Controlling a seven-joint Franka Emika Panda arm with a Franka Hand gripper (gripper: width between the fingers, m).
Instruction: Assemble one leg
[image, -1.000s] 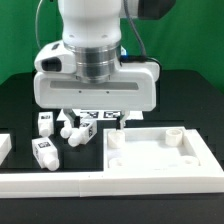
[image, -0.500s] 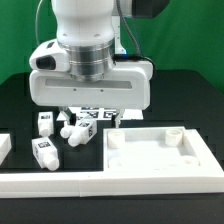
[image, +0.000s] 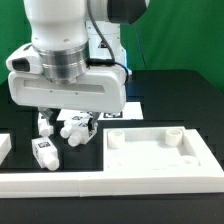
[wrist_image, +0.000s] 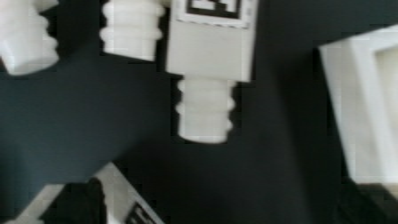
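Observation:
Four legs lie close together on the black table: one, one (image: 45, 122), one (image: 76, 128) and one (image: 43, 152), each a stubby white peg with a tagged block end. In the wrist view the nearest leg (wrist_image: 210, 62) points its peg end toward my gripper, with three more legs (wrist_image: 132, 30) (wrist_image: 25, 40) beside it. My gripper (image: 66, 112) hangs just above the legs, and its fingers show below the hand in the exterior view. In the wrist view both fingers show, at the bottom corners. It holds nothing. The jaws look open.
The large white tabletop (image: 160, 156) lies at the exterior view's right and shows in the wrist view (wrist_image: 366, 110). The marker board (image: 112, 114) lies behind the legs. A white rail (image: 60, 184) runs along the front, and a white piece (image: 3, 147) sits at the left edge.
The arm has moved toward the exterior view's left, from over the marker board to over the group of legs. The legs and tabletop have not moved.

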